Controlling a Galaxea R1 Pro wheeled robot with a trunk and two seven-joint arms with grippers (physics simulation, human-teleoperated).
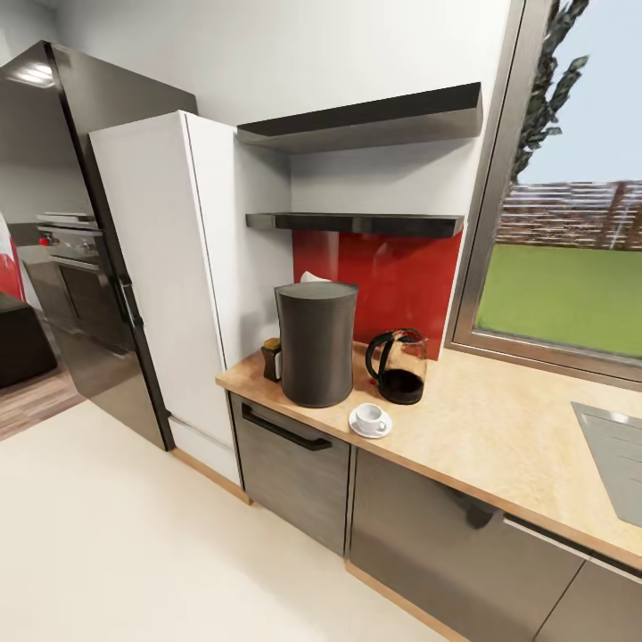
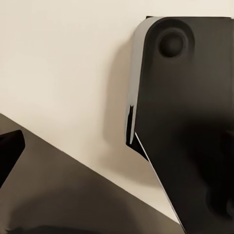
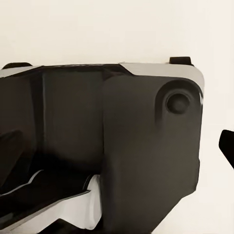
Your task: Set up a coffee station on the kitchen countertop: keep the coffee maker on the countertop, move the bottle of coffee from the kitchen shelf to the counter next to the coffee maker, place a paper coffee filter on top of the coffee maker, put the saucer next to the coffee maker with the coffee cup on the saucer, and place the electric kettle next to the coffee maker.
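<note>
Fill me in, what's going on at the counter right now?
Nothing is being handled. On the light tan speckled countertop, the tall dark-grey drum coffee maker has a bit of white paper filter peeking over its top. The small dark coffee bottle stands at its left, the clear-glass kettle with black handle at its right, and the tiny white cup sits on the round white saucer in front. The glossy dark wall shelf looks bare.
</note>
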